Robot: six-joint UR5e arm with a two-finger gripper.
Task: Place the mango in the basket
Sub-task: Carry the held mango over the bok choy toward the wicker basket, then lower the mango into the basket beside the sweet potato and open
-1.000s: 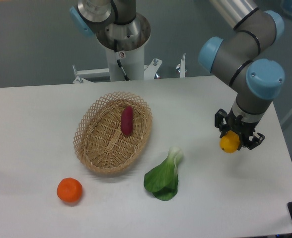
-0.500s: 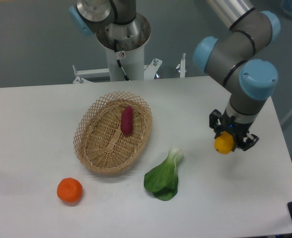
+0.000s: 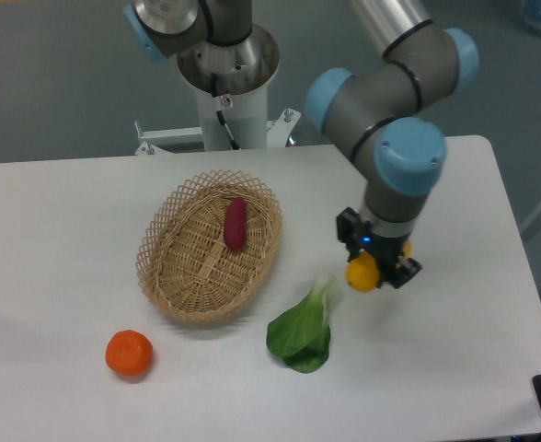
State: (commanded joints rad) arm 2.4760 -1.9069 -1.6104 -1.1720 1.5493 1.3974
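A robot arm's tool [image 3: 374, 267] pinches a yellow mango [image 3: 363, 274] above a white table [image 3: 59, 239], just right of a leafy green vegetable [image 3: 303, 327]. To the left sits an oval wicker basket [image 3: 160, 230] holding a dark-red sweet potato [image 3: 235, 224]. An orange tangerine [image 3: 128, 354] lies near the table's front.

Single fixed view, high front, facing arm base (whole table [image 3: 59, 230]).
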